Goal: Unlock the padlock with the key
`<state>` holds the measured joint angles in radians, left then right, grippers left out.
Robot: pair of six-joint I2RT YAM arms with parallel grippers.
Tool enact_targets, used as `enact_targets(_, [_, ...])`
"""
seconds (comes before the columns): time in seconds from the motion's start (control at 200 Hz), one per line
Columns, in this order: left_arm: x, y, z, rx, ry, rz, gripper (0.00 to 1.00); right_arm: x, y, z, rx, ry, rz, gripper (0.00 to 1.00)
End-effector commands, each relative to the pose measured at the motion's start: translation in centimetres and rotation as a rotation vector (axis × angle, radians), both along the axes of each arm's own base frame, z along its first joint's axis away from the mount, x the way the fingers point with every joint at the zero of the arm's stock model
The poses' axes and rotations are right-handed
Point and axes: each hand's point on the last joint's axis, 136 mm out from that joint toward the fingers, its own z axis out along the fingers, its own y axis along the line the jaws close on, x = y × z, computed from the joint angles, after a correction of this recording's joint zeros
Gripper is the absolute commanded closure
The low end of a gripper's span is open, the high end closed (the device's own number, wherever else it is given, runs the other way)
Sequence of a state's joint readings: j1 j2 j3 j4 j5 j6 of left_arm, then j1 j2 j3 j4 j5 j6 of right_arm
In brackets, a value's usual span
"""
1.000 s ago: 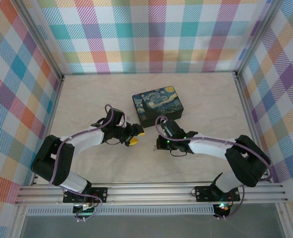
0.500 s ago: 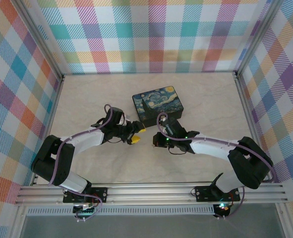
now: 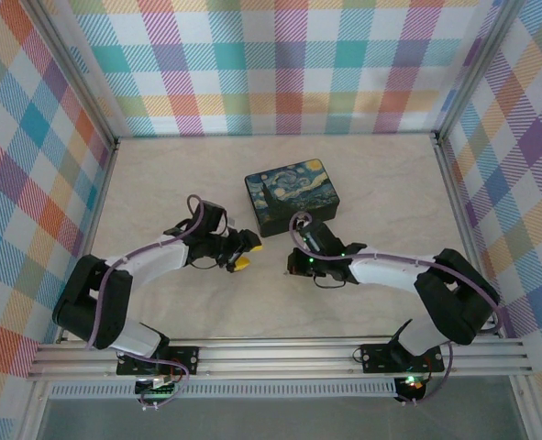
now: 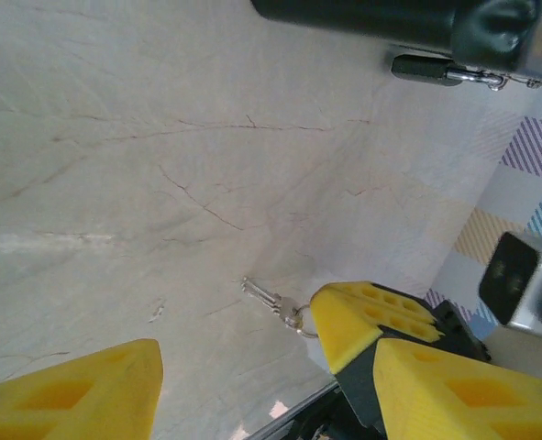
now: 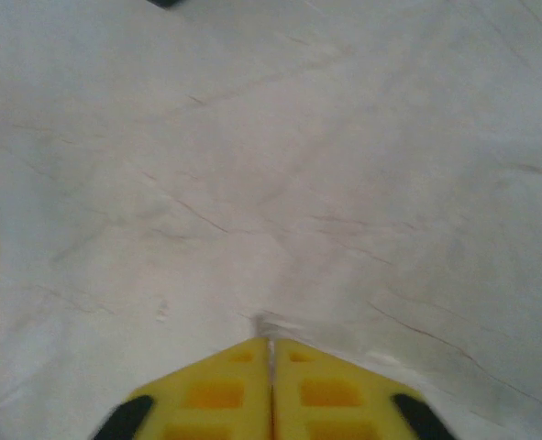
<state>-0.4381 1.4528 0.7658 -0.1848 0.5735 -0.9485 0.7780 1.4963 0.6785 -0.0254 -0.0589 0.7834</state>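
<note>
Silvery and thin, the key is judged to be very light, stiff and slick. It is therefore likely to skate on the smooth worktop or twist in a loose pinch. Hold is best taken at the ring end, flat across the bow, with the blade left free for the keyhole. The key is seen lying in front of the painted box, apart from the box's near wall. Its blade points away from the right end effector and its small ring touches those yellow tips. That end effector is closed to a hairline seam and appears to pinch the ring, though the contact is too small for certainty. The padlock is shown as a tiny dark body with a thin bright shackle, close against the box's near wall; whether it is hooked to a hasp cannot be told. It is judged light enough to slide or swing when the key is pushed in, so steadying by its body would be called for. The left end effector is held wide open and empty, in front of the box's near-left corner.
</note>
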Motion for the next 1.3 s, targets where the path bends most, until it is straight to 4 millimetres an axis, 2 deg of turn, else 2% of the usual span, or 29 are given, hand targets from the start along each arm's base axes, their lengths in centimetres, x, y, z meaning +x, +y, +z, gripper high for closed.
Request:
enact_targets(0.0, [0.4,1.0,1.5,0.029,-0.046,-0.012,0.37,-0.2,-1.2,-0.8,-0.042,0.010,-0.019,0.82])
enact_targets(0.26, [0.1,2.5,2.0,0.047,-0.050,0.001,0.37,-1.0,-1.9,-1.0,-0.110,0.011,0.070,0.62])
enact_targets(0.405, [0.0,2.8,2.1,0.047,-0.053,0.006,0.37,-1.6,-1.9,-1.9,-0.191,0.041,0.130,0.58])
enact_targets(0.66, [0.0,3.0,2.5,0.041,-0.063,0.008,0.37,-2.3,-1.8,-3.7,-0.356,0.051,0.159,0.61])
enact_targets(0.815, [0.1,3.3,2.4,0.034,-0.063,0.012,0.37,-2.5,-2.0,-5.0,-0.395,0.092,0.131,0.65])
enact_targets(0.955, [0.3,3.5,2.5,0.027,-0.068,0.011,0.37,-2.8,-1.8,-5.4,-0.403,0.106,0.125,0.65])
enact_targets(1.085, [0.3,3.6,2.4,0.019,-0.070,0.012,0.37,-2.7,-0.9,-4.4,-0.345,0.099,0.122,0.63])
enact_targets(1.295, [0.4,3.7,2.6,0.001,-0.071,0.009,0.37,-1.5,0.9,-0.6,-0.242,0.024,0.110,0.61])
